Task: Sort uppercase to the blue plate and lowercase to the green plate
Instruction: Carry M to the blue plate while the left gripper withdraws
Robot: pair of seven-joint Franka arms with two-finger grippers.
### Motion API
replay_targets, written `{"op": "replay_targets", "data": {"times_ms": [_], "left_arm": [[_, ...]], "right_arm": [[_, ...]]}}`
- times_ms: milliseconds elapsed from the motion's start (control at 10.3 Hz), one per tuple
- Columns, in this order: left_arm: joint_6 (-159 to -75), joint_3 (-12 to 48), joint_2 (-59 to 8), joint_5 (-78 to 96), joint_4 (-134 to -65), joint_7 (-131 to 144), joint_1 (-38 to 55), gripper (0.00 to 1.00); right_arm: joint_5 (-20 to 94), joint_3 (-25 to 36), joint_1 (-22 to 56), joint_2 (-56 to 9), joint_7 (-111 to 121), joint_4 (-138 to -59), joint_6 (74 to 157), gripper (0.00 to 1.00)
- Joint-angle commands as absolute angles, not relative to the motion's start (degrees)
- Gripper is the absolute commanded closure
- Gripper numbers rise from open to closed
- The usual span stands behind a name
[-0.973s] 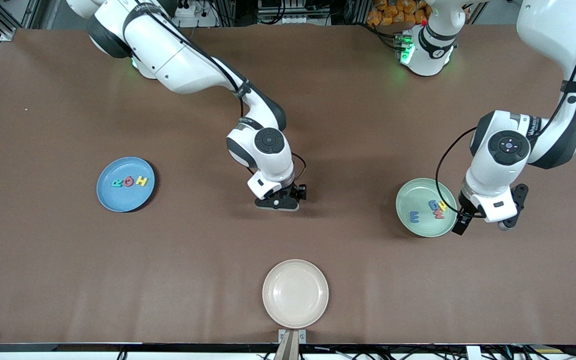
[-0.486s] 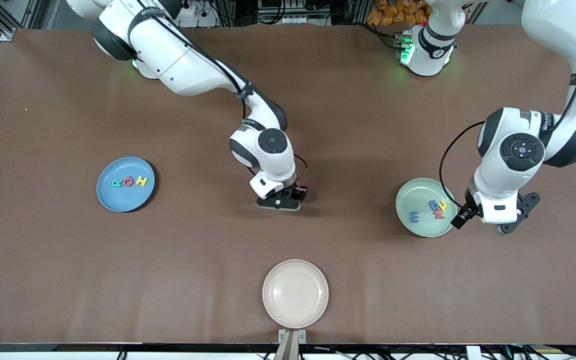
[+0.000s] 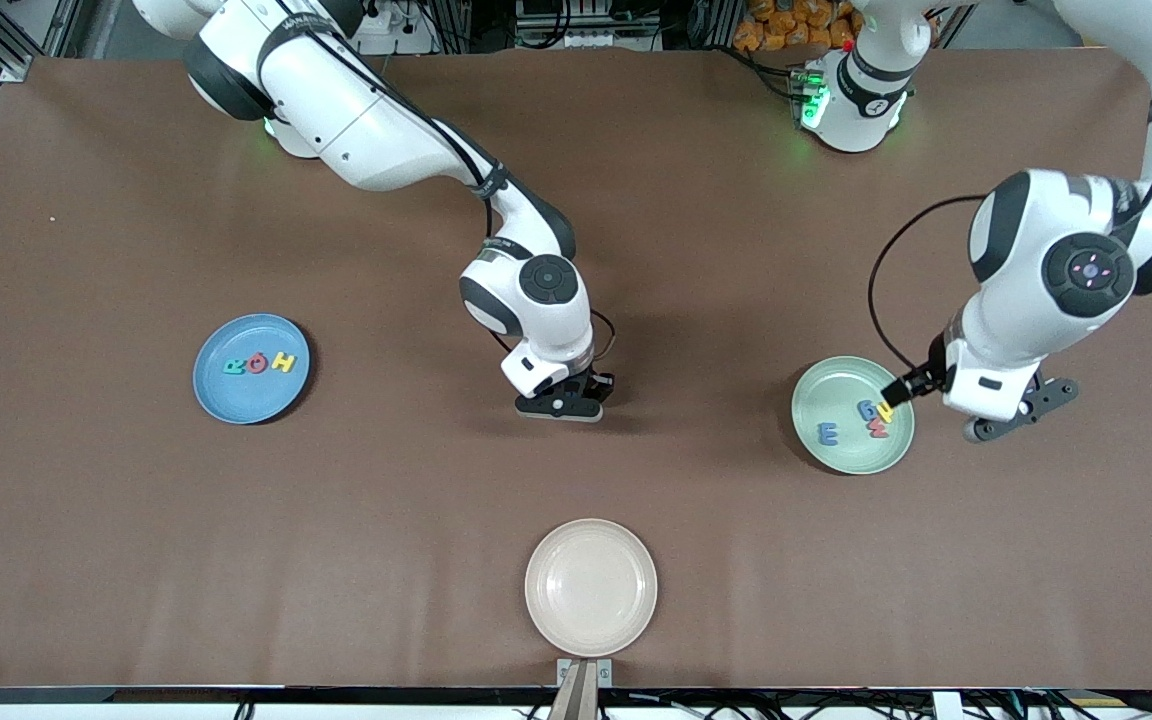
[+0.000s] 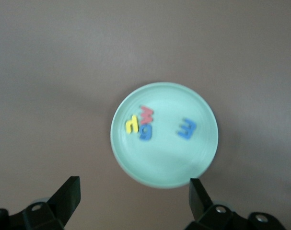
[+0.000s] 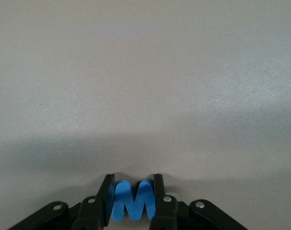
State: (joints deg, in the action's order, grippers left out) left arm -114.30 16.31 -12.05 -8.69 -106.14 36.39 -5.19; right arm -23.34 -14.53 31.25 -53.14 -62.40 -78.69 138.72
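Observation:
My right gripper (image 3: 561, 405) is down at the table's middle, shut on the blue W (image 5: 132, 205), which stands upright between its fingers (image 5: 106, 194). In the front view the hand hides the W. The blue plate (image 3: 236, 402) toward the right arm's end holds a teal R (image 3: 234, 366), a red Q (image 3: 256, 363) and a yellow H (image 3: 282, 362). The green plate (image 3: 841, 455) holds a blue m (image 3: 828, 433), a red m (image 3: 877, 428), a yellow y (image 3: 884, 410) and a blue rounded letter (image 3: 866, 408). My left gripper (image 4: 133, 201) hangs open and empty over the green plate's (image 4: 159, 165) edge.
An empty beige plate (image 3: 591, 586) sits at the table edge nearest the front camera, in line with the right gripper. Bare brown table lies between the three plates.
The right gripper's fingers have shut on the blue W. The left arm has lifted and drawn back from the green plate toward its base.

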Motion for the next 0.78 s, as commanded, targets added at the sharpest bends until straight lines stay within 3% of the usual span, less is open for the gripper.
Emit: {"op": "replay_targets", "data": {"times_ms": [0, 389, 681], "left_arm": [[-112.68, 14.51, -2.40, -4.32, -112.14, 30.61, -4.13, 0.00], [-109.18, 9.06, -0.79, -2.20, -104.79, 17.45, -2.37, 0.00], [-103.29, 6.69, -0.97, -2.55, -98.37, 11.43, -0.18, 0.00]], "right_arm": [[-24.44, -14.33, 30.94, -53.36, -63.11, -77.43, 138.08, 0.76], [-23.38, -14.85, 29.98, -50.10, -60.39, -77.34, 131.14, 0.76], [-12.00, -14.77, 27.17, -45.81, -45.77, -77.34, 123.24, 0.76]]}}
